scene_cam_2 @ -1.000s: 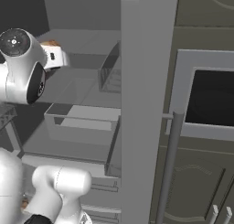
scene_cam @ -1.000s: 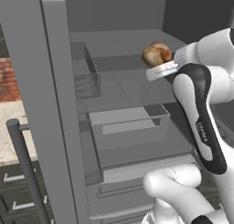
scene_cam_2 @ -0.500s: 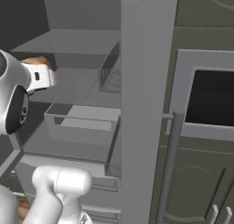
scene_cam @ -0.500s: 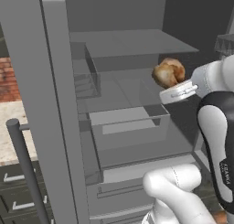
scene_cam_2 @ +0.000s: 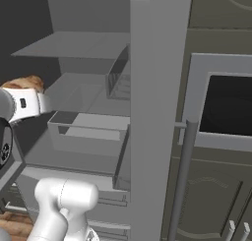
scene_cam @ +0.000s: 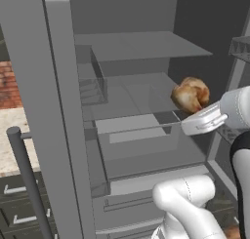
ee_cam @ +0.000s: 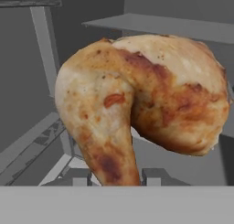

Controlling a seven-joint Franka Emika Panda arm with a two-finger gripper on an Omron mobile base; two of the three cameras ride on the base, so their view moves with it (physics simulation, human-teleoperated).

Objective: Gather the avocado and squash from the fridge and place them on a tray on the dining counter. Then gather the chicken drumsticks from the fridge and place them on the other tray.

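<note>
Hand view: jaws grip the chicken drumstick [ee_cam: 141,99], which hides their fingertips.

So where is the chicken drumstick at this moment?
The chicken drumstick is held in the gripper, in the air in front of the open fridge, at the right of the left base view, level with the shelf above the drawer.

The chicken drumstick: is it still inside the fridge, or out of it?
Out. The chicken drumstick is held up in the gripper, in front of the open fridge, clear of its shelves and resting on nothing.
</note>
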